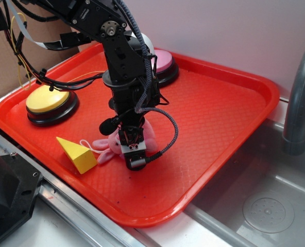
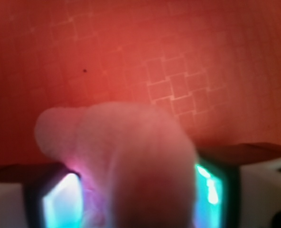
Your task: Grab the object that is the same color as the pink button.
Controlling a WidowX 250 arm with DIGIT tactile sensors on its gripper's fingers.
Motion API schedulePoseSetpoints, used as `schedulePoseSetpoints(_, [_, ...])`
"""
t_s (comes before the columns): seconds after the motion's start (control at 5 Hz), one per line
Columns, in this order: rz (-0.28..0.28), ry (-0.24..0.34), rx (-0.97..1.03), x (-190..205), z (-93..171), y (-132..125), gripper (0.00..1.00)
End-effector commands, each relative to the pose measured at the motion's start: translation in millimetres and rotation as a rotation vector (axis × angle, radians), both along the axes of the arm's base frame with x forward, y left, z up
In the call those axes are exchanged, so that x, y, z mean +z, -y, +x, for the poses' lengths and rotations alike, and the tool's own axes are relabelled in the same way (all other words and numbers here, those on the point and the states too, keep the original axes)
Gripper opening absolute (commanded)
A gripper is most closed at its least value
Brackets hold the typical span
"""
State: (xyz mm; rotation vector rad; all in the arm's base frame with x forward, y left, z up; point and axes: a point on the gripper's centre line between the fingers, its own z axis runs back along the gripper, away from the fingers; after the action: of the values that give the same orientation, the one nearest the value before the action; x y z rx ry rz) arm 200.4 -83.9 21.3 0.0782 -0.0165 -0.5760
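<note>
The gripper (image 1: pixel 133 154) fingers (image 2: pixel 60 202) close narrowly around the pink bunny (image 2: pixel 126 161) on the red tray (image 1: pixel 219 118) beside the yellow wedge (image 1: pixel 78 154), yet soft plush could squeeze out and slip during lifting.

No text, label or number can be read anywhere; the wrist view (heavily blurred) may hide some.
</note>
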Motion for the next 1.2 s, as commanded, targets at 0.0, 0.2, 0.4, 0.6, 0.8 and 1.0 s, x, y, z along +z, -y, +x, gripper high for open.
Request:
schedulePoseSetpoints(0.0, [-0.017,0.026,0.15,47,16,-4,0.0])
schedulePoseSetpoints(0.2, [-0.007,0.031,0.399,84,29,-20,0.0])
schedulePoseSetpoints(0.4, [-0.027,0.043,0.586,122,35,-42,0.0])
schedulePoseSetpoints(0.6, [-0.037,0.131,0.778,160,36,-71,0.0])
schedulePoseSetpoints(0.8, [-0.048,0.185,0.903,175,32,-95,0.0])
schedulePoseSetpoints(1.0, [-0.007,0.215,0.983,178,31,-107,0.0])
